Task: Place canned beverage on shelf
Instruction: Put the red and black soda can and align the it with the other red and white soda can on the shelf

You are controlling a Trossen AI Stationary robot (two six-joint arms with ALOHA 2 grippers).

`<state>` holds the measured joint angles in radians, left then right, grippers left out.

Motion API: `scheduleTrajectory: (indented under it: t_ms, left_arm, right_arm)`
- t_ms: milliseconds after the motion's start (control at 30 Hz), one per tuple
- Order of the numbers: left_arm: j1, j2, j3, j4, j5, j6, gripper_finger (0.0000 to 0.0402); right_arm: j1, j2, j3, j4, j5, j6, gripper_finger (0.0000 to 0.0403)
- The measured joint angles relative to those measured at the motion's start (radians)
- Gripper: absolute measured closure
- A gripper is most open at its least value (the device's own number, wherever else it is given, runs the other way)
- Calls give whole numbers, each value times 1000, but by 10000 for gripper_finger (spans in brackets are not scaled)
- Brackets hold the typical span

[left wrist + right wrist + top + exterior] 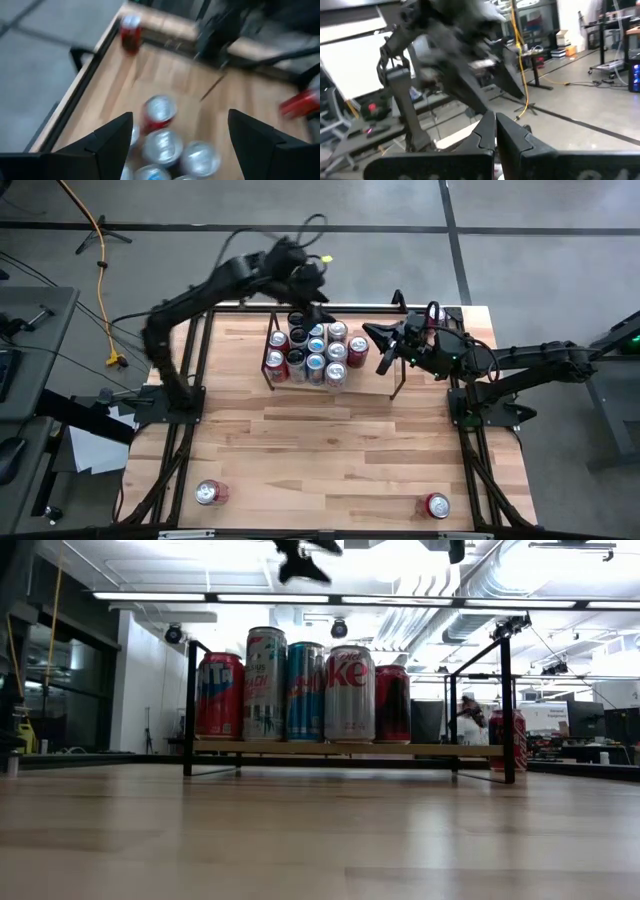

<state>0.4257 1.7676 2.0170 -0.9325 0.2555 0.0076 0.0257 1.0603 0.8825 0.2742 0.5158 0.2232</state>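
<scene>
Above the low black-rod shelf [330, 352], the left gripper [177, 145] hangs spread and empty; the right gripper [385, 352] is clenched on nothing. Remaining red aluminium cans [210, 493], rigid yet probably slick, suit a mid-wall grasp.

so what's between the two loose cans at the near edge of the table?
Nothing: in the high view, bare wooden table runs from the left loose can to the right loose can.

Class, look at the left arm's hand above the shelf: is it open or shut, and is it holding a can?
Open and empty: the left hand's fingers stand wide apart above the cans, gripping none.
</scene>
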Motion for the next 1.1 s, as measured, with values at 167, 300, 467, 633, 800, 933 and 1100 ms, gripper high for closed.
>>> scheduleTrajectory:
  t_ms: [167,300,467,633,800,933,1100]
  left_arm:
    - [-83,-319,-419,375,-58,-171,126]
    - [-181,-565,-744,664,-216,-271,126]
    - [-285,-779,-983,877,-359,-313,126]
    - [-331,-893,-1053,899,-378,-293,126]
    - [-342,-945,-1056,894,-338,-209,126]
    - [-342,-961,-1056,893,-304,-144,126]
    - [-342,-959,-1056,891,-292,-126,126]
  right_arm:
    - [0,0,0,-38,-54,-1,402]
    - [0,0,0,-49,-113,3,402]
    - [0,-1,0,-45,-162,9,402]
    - [0,-1,0,-40,-186,30,402]
    - [1,-1,0,-42,-228,71,402]
    - [1,-1,0,-46,-238,133,402]
    - [1,-1,0,-46,-244,190,402]
